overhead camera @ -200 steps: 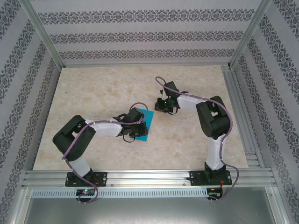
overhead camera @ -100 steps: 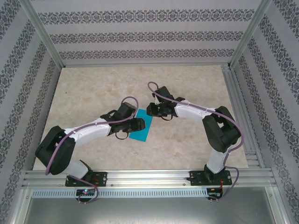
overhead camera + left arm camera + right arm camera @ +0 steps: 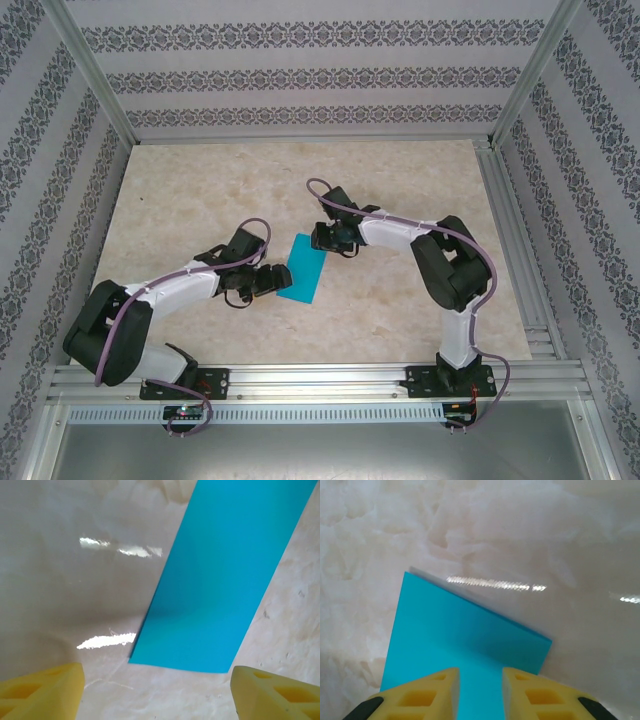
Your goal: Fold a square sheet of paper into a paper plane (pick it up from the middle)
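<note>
The left gripper [image 3: 274, 281] is spread wide, its 2 yellow fingers [image 3: 42, 692] holding nothing. Just ahead of it, in line with the gap, lies the paper [image 3: 220, 580], a turquoise rectangle flat on the counter [image 3: 60, 590]. Its near short edge is clear of both fingertips. The right gripper [image 3: 480, 675] stands at the paper's far end, its 2 fingers [image 3: 420, 697] close together with a narrow gap between them. The paper shows through that gap and stretches ahead of the tips. I cannot tell whether they touch it. Patterned walls [image 3: 300, 80] bound the counter.
</note>
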Tool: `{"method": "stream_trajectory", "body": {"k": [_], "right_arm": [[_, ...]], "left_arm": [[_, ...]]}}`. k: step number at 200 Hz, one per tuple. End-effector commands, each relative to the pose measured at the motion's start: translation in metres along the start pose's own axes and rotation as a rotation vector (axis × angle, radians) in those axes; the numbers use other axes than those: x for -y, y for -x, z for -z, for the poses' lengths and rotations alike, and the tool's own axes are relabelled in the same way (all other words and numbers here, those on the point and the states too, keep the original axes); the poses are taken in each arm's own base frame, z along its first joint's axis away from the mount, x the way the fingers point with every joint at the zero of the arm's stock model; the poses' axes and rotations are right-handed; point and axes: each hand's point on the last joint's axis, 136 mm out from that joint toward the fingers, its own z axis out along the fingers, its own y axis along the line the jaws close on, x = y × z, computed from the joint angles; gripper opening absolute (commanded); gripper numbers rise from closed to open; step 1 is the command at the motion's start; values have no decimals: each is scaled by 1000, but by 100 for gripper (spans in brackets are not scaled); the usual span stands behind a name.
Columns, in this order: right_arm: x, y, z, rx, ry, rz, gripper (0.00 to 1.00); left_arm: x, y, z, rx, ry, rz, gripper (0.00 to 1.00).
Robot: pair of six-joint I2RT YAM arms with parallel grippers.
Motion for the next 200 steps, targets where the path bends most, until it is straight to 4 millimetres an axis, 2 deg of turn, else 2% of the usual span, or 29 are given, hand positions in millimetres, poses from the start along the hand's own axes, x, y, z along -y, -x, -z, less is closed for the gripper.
{"method": "stream_trajectory", "body": {"k": [1,39,77,154,200], "right_arm": [[0,1,-12,2,-31,-9,29],[6,-9,-24,-21,-58,-16,29],[14,-16,-26,-20,-76,-37,29],[7,-20,-32,-26,-40,-27,29],[-1,-25,-32,-55,-5,-33,29]], "left_arm": [[7,-10,4,-47,-61,-25,79],[11,-13,3,-77,-81,-40,83],[20,-14,1,-105,-117,-51,84],[29,-7,-9,-111,-157,-25,83],[36,2,-7,-86,-158,-40,75]]}}
